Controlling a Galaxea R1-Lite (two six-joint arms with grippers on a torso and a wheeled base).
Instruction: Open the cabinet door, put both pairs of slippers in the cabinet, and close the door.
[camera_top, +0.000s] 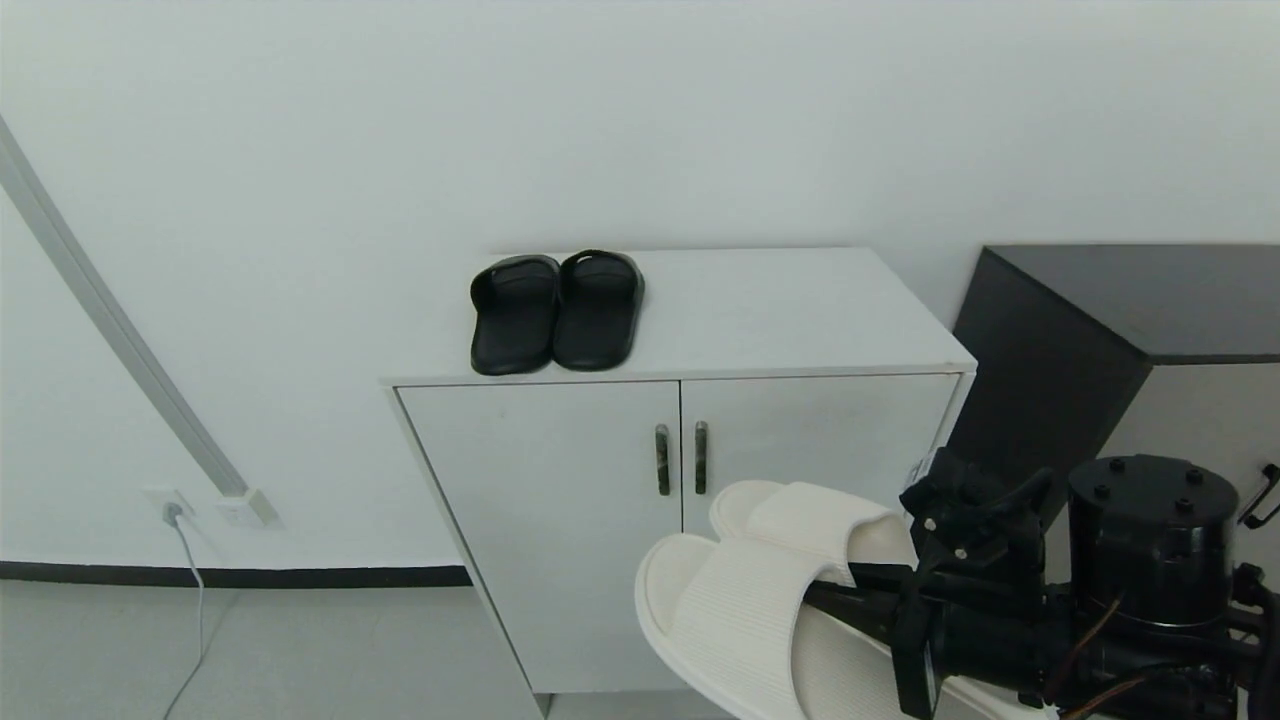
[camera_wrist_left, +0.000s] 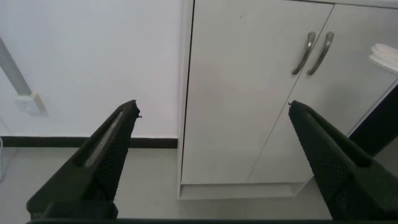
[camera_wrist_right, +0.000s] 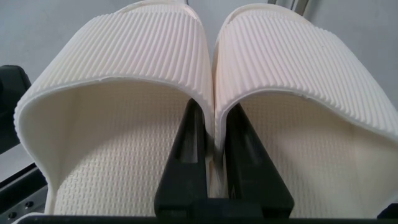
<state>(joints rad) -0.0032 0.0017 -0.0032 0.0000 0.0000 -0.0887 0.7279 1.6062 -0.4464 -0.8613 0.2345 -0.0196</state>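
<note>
**Lower right, head view: right tool pinching white slippers, cabinet shut**

Lower right of the frame, the right tool holds both white slippers side by side, toes toward the cabinet. The wrist view confirms it: the right tool has one of its fingers under each strap. They are pressed together on the two inner side walls of the white slippers. The pair overlaps the lower part of the right door in the picture; can't tell whether it touches.

Left tool: fingers spread wide with nothing between them, pointed at the lower cabinet front and the floor.

Centre of frame, the black slippers sit on the cabinet top toward its left end. They lie side by side and touching, straps toward the wall, heels near the front edge.

Both doors are closed: left door and right door meet at the middle seam. The two upright handles sit just beside each other there, and also show in the left wrist view.

Right of frame, a dark unit stands just beside the cabinet. Lower left, a wall socket has a cable running down to the floor.
</note>
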